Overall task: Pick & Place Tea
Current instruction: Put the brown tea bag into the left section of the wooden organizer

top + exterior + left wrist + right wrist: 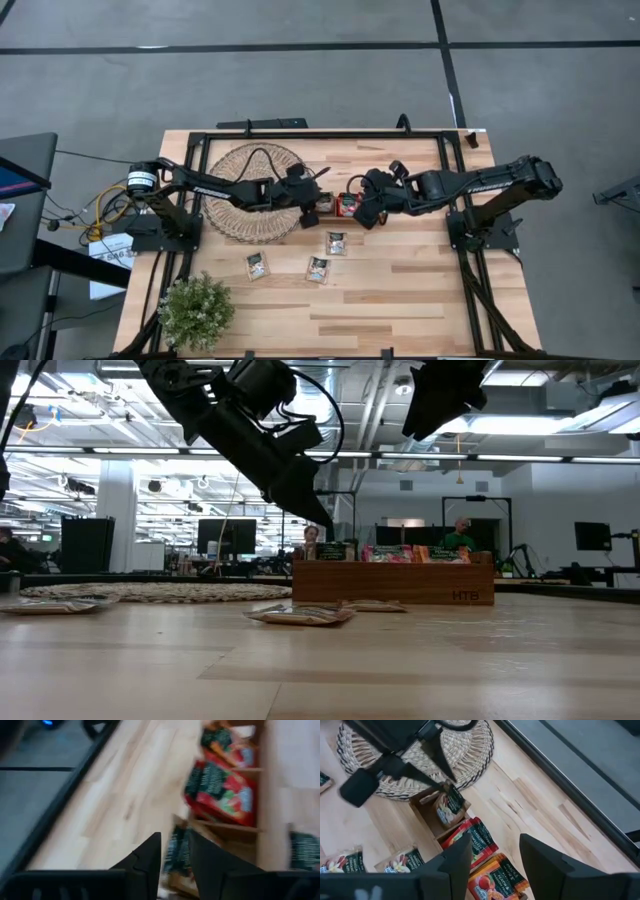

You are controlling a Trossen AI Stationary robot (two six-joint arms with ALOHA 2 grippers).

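Here left pincer [447, 787] angles down (tilted) over tray [422, 802].

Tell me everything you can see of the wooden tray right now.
The wooden tray is a long brown box split by thin dividers, lying flat on the table beside the woven mat. Red-orange sachets stand in the middle compartments; a pale sachet sits in the end one, where the left gripper reaches in.
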